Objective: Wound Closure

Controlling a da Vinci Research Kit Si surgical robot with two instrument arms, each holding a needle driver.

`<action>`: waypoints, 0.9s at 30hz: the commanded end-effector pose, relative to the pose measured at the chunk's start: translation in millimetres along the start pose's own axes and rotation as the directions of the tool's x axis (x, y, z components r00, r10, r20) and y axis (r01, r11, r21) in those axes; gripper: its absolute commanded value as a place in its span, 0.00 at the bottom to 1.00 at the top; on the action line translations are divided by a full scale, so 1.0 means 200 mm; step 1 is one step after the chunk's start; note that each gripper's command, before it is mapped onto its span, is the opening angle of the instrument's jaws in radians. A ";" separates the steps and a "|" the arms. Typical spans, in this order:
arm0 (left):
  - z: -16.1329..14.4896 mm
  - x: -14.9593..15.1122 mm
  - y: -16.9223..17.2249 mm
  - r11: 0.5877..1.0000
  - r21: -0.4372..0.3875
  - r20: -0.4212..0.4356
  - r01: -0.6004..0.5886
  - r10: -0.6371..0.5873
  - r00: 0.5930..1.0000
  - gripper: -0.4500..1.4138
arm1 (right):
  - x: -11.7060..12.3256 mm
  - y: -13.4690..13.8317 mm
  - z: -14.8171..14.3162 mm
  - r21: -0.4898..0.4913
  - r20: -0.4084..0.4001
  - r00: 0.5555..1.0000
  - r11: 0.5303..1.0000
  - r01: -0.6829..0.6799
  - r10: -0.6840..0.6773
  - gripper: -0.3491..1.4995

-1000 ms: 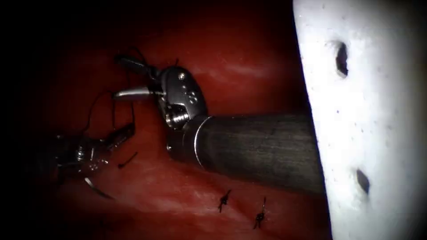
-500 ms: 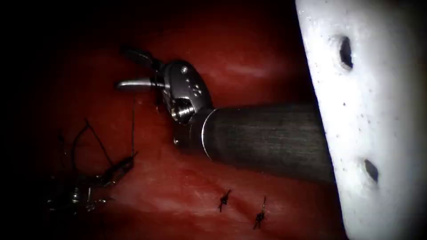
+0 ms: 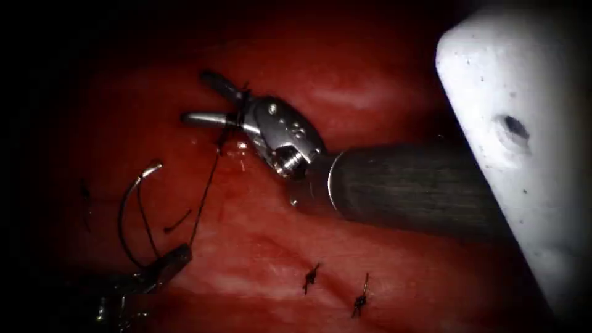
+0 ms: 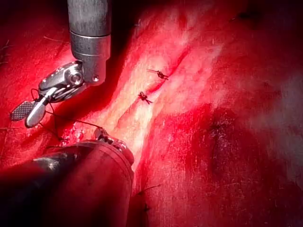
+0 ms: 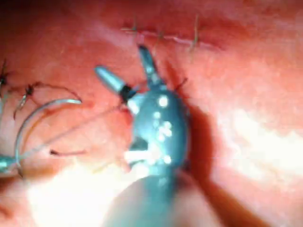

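Gripping needle [image 3: 131,213] in left gripper [image 3: 169,264], right gripper [image 3: 213,102] agape

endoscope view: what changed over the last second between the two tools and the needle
The right gripper, open with the dark thread draped at its hinge, shifted right. The left gripper, shut on the curved steel needle near its tail end, dropped lower and swung the needle up clear of the red pork tissue, so the thread now runs taut between them. The two knotted stitches stayed put.
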 end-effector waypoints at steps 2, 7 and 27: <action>0.005 0.001 0.001 1.000 0.005 -0.004 0.008 -0.008 1.000 0.00 | -0.008 0.003 -0.001 -0.015 0.008 0.998 0.998 -0.055 0.055 0.76; 0.012 -0.004 -0.003 1.000 0.010 -0.004 0.009 -0.009 1.000 0.00 | -0.020 0.012 -0.002 -0.020 0.023 0.986 0.986 -0.168 0.168 0.75; 0.034 -0.021 -0.010 1.000 0.020 0.021 0.024 -0.025 0.999 0.00 | -0.037 0.028 -0.014 -0.122 0.030 0.955 0.949 -0.291 0.296 0.76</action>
